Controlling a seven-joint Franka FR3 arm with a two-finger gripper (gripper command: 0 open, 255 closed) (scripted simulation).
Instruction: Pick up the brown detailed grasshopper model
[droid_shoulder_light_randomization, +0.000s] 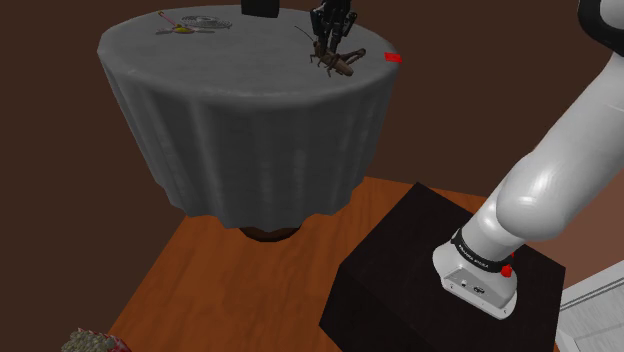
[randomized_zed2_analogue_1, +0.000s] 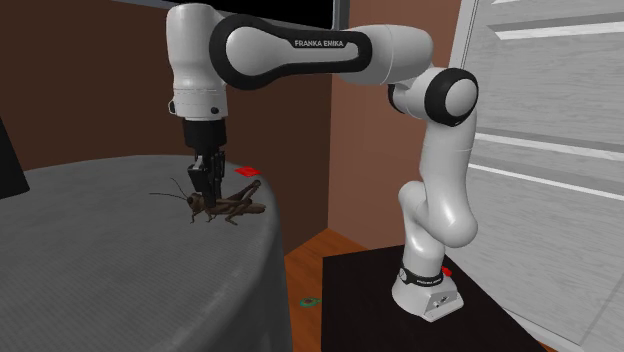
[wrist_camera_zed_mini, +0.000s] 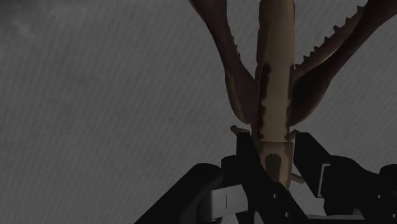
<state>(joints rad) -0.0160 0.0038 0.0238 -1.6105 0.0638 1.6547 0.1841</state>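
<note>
Where the grey-draped round table (droid_shoulder_light_randomization: 250, 130) curves toward two o'clock in the shoulder view, the brown grasshopper model (droid_shoulder_light_randomization: 338, 64) is near the rim; the black gripper (droid_shoulder_light_randomization: 330, 45) comes down on it from twelve o'clock, fingers clamped on the front of its body. A small red tag (droid_shoulder_light_randomization: 393, 57) lies near it at three o'clock.

arm (randomized_zed2_analogue_1: 300, 45) outstretched, pincer (randomized_zed2_analogue_1: 206, 193) pointing down, clamped.
</note>
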